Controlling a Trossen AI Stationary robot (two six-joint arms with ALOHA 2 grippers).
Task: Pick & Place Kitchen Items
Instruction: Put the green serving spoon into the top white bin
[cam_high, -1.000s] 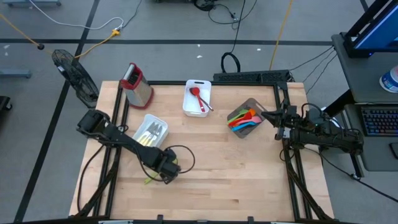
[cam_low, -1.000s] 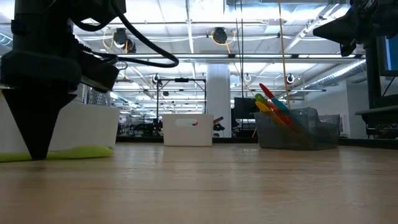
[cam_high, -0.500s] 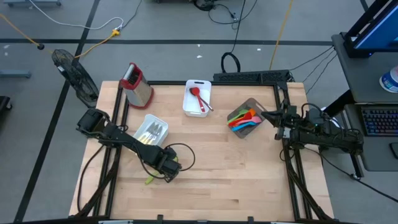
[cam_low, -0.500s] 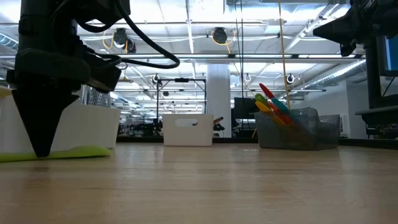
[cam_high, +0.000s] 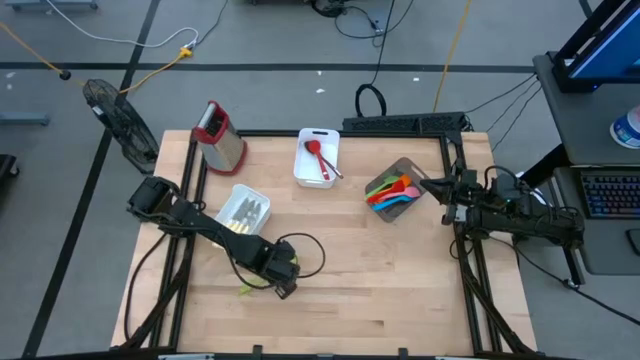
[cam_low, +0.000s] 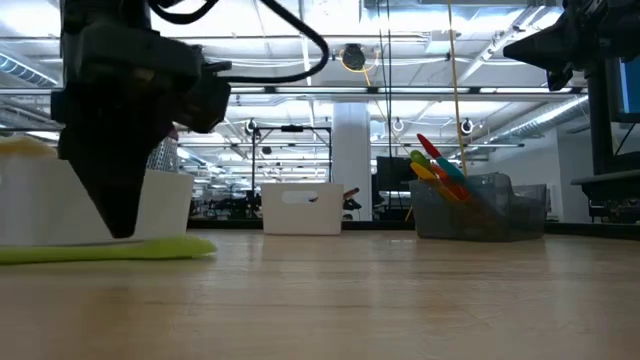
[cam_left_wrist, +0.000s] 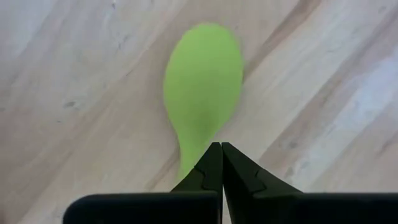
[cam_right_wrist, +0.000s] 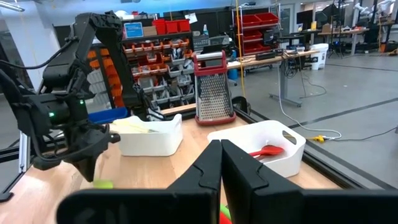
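Lime-green and flat, a plastic spoon (cam_left_wrist: 202, 87) lies on the pale wooden table (cam_high: 380, 290) at its near-left part, and the left gripper (cam_left_wrist: 221, 158) stands tip-down right over its slim handle. In the left wrist view the two dark fingers meet in a thin line just where the handle narrows below the oval bowl, so the jaws are together, just above the handle. The low view shows the spoon (cam_low: 110, 250) flat on the wood with the gripper's dark point held just above it.

Just beyond the left arm sits a white rectangular bin (cam_high: 246, 213) holding pale-yellow-handled cutlery. At the far-left corner stands a steel box grater with a red top (cam_high: 218, 135). A second white bin (cam_high: 318, 157) at the far middle holds a red spoon (cam_high: 316, 150). To its right a clear grey bin (cam_high: 398, 190) carries a bundle of coloured utensils (cam_high: 392, 191) in red, orange, blue and green, leaning out of it.

The right gripper (cam_right_wrist: 221, 162) waits at the right edge of the table, raised off the wood, its fingers pressed together on nothing.
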